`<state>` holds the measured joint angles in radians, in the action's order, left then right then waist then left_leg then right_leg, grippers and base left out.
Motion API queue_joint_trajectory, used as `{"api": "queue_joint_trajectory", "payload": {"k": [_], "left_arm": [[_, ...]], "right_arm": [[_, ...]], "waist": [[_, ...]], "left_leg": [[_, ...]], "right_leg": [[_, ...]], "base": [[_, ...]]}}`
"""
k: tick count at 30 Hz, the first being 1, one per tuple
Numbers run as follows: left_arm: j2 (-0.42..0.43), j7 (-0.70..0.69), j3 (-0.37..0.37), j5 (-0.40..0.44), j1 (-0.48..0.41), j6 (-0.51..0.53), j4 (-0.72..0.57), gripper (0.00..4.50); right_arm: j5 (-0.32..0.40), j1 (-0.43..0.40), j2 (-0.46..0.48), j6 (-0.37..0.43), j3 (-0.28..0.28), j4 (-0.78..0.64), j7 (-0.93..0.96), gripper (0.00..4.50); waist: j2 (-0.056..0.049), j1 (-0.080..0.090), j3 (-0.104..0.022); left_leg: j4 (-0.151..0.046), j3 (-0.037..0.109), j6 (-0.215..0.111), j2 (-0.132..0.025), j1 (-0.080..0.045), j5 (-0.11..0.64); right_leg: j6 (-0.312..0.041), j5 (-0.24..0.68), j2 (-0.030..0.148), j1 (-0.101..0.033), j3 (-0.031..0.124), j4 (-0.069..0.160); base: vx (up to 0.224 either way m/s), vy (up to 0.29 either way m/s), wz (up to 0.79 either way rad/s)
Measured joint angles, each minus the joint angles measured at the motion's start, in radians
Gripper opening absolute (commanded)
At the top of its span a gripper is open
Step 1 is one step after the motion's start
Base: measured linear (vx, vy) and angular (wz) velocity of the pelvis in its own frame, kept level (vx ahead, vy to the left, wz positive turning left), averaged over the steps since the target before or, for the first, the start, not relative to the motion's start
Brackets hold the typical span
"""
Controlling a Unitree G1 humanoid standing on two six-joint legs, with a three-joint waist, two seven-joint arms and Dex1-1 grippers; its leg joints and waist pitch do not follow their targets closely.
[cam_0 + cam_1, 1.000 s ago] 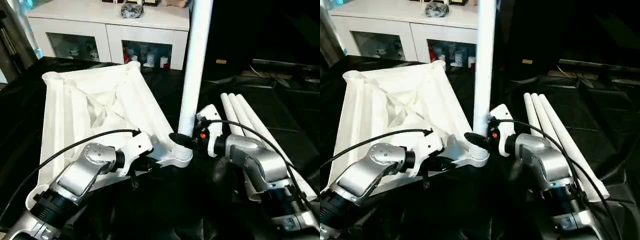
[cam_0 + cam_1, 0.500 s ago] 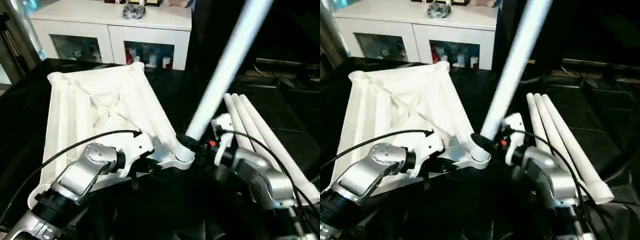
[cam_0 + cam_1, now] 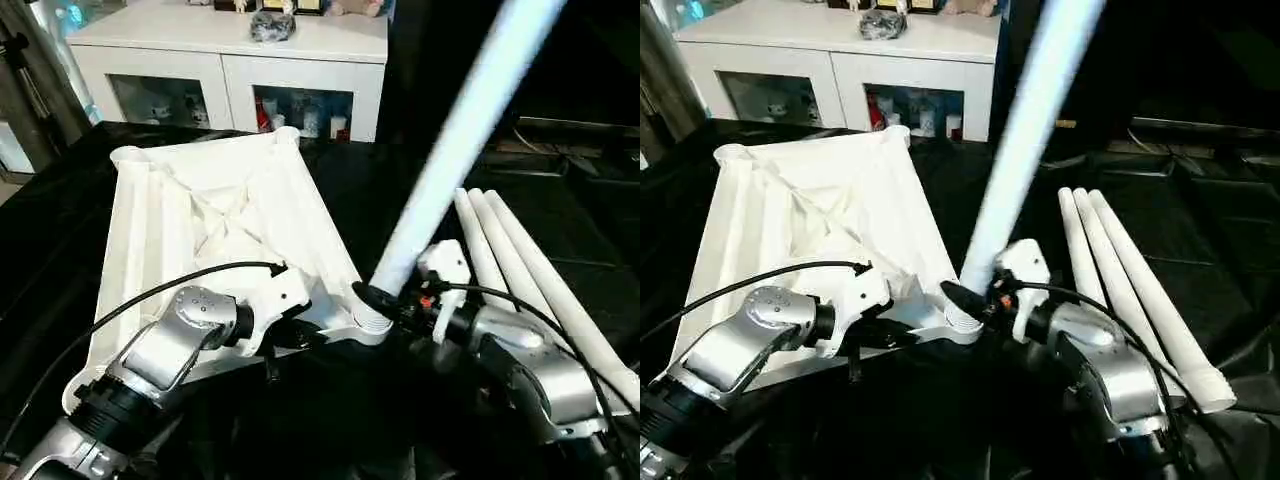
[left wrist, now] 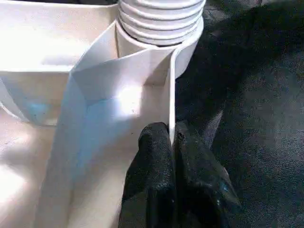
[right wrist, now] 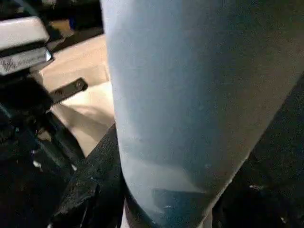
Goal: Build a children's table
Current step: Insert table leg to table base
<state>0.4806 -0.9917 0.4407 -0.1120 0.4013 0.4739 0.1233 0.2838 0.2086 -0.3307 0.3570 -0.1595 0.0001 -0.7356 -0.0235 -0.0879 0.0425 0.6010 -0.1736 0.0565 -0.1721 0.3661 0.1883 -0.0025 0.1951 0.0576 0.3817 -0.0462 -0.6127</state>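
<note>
The white table top [image 3: 230,220] lies underside up on the black cloth. My left gripper [image 4: 172,135] is shut on its thin side wall, close to the near corner socket [image 3: 365,325]. A white tube leg [image 3: 450,150] has its lower end at that socket and leans up and to the right. My right gripper [image 3: 385,300] is shut on the leg just above the socket, and one black finger [image 5: 90,190] wraps its base. The leg's upper end runs out of the picture. Three more legs [image 3: 530,270] lie side by side on the right.
A white glass-door cabinet [image 3: 230,60] stands behind the table top, with small items on it and inside. Black cloth [image 3: 60,230] covers the whole work surface. My left arm's black cable [image 3: 150,295] arcs over the table top's near edge.
The leg has tipped from upright to leaning right, its foot staying at the corner socket. My right arm has turned a little with it. My left gripper keeps its hold.
</note>
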Motion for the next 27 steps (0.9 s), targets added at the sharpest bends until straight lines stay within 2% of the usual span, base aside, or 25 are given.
{"api": "queue_joint_trajectory", "payload": {"k": [4,9,12,19,27], "left_arm": [[0.000,-0.001,0.000,0.001,0.000,0.000,0.000,0.00],[0.003,-0.010,0.000,0.003,0.000,-0.005,0.000,0.00],[0.006,-0.019,0.000,0.009,-0.003,-0.021,0.000,0.00],[0.038,-0.057,0.000,0.008,-0.016,-0.049,-0.015,0.00],[0.045,-0.082,-0.001,0.007,-0.016,-0.048,-0.023,0.00]], "right_arm": [[-0.014,0.020,-0.020,0.006,-0.026,0.003,-0.021,1.89],[-0.016,0.044,-0.033,0.005,-0.032,0.030,-0.068,1.89],[-0.016,0.062,-0.034,-0.003,-0.036,0.059,-0.094,1.89],[-0.017,0.103,-0.064,-0.056,-0.073,0.120,-0.211,1.89],[-0.010,0.129,-0.078,-0.084,-0.075,0.163,-0.298,1.89]], "waist": [[0.001,0.000,0.000],[0.002,0.000,-0.001],[0.009,0.000,-0.003],[0.012,0.001,-0.004],[0.012,-0.001,-0.004]], "left_leg": [[0.000,0.000,0.000,0.000,0.000,0.000],[0.000,0.000,0.000,0.000,0.000,0.000],[-0.002,0.000,0.000,0.000,0.000,0.000],[-0.002,0.000,0.000,0.000,0.001,0.000],[-0.003,0.000,0.000,0.000,0.001,0.000]], "right_leg": [[0.000,0.000,0.000,0.000,0.000,0.000],[0.001,0.001,0.000,0.000,0.000,0.001],[0.001,0.001,0.000,0.001,0.000,0.000],[0.002,0.001,0.000,0.000,0.000,0.002],[0.002,0.002,0.000,0.000,0.000,0.002]], "base": [[0.000,0.000,0.00],[0.000,0.000,0.00],[0.000,0.000,0.00],[0.000,0.000,0.00],[0.000,0.000,0.00]]}}
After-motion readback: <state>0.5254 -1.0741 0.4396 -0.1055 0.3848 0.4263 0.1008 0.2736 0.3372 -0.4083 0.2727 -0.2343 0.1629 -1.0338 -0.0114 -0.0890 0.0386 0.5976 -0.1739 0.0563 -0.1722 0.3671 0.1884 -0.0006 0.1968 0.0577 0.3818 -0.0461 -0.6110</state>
